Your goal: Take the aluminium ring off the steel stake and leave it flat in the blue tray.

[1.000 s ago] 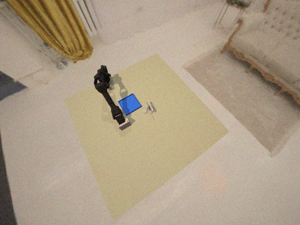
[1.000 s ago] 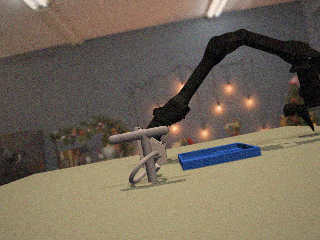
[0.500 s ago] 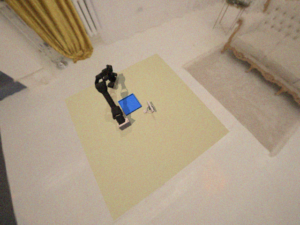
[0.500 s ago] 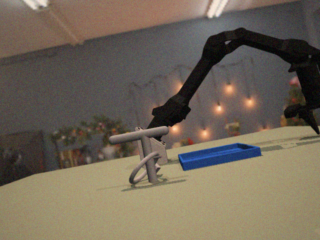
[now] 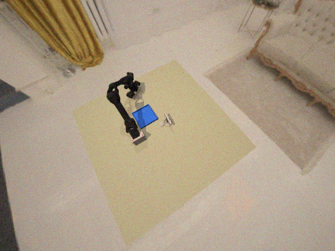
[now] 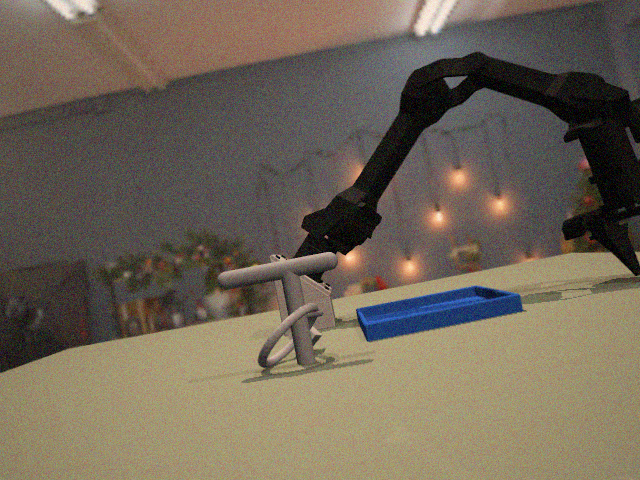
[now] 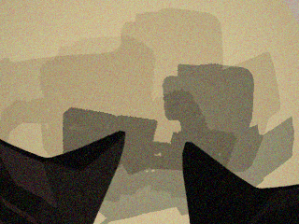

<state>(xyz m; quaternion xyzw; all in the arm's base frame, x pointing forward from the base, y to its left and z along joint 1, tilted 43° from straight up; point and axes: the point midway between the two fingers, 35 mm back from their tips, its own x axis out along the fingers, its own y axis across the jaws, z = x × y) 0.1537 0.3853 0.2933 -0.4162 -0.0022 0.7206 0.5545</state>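
Mustard curtain, pale floor, cream tufted sofa, blue-grey wall, glowing bulbs, ceiling tube lights
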